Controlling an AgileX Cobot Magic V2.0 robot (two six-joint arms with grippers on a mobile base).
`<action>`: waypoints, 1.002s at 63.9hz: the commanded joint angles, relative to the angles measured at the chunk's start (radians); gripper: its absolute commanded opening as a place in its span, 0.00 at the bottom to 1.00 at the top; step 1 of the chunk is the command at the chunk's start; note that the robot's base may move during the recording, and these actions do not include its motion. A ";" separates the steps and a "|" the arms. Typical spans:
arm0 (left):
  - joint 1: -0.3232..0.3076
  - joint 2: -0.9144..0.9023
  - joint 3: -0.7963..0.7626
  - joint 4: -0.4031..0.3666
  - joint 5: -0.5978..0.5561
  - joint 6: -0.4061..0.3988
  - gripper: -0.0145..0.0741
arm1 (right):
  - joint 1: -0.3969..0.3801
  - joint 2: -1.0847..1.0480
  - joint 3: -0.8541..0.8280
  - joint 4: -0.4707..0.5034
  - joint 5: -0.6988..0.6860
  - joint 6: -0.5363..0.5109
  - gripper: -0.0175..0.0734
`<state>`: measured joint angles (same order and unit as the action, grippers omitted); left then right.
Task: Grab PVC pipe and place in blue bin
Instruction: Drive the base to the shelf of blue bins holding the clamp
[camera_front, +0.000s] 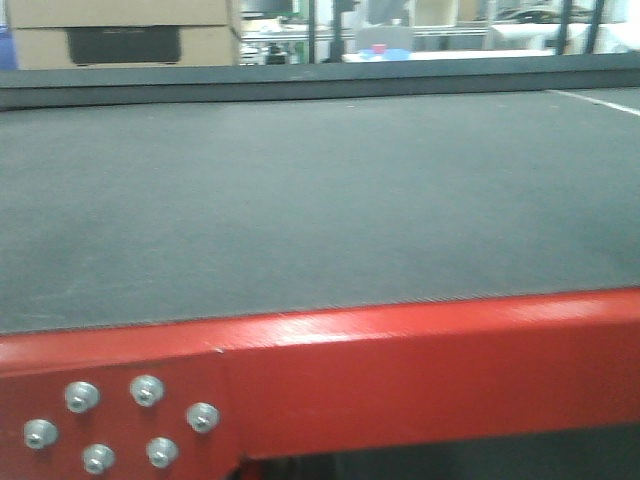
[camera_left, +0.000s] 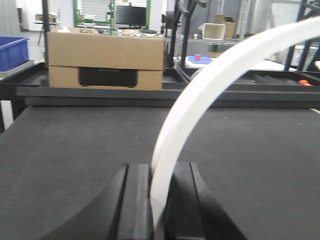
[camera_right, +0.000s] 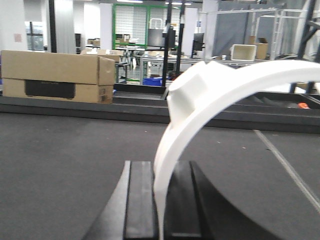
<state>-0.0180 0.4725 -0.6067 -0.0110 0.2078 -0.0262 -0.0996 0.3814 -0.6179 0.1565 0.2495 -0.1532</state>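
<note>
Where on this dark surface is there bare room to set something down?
The whole dark mat looks bare, from the red frame at the near edge to the back rail. The cardboard box sits beyond that rail. Crowded only at the left gripper and right gripper, each shut on a curved white pipe.

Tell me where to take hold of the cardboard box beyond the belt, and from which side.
Hook the dark slot, seemingly a hand-hole, low in the front of the cardboard box, coming from the belt side. That face points straight at the left wrist camera, and the box looks too wide for the jaws to span.
</note>
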 joint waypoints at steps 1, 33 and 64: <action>0.002 -0.007 -0.002 -0.001 -0.024 -0.009 0.04 | 0.002 -0.005 0.003 -0.001 -0.027 -0.007 0.01; 0.002 -0.015 -0.002 -0.001 -0.024 -0.009 0.04 | 0.002 -0.005 0.003 -0.001 -0.027 -0.007 0.01; 0.002 -0.015 -0.002 -0.001 -0.024 -0.009 0.04 | 0.002 -0.005 0.003 -0.001 -0.027 -0.007 0.01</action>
<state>-0.0180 0.4645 -0.6067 -0.0110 0.2078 -0.0262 -0.0996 0.3814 -0.6158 0.1565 0.2495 -0.1550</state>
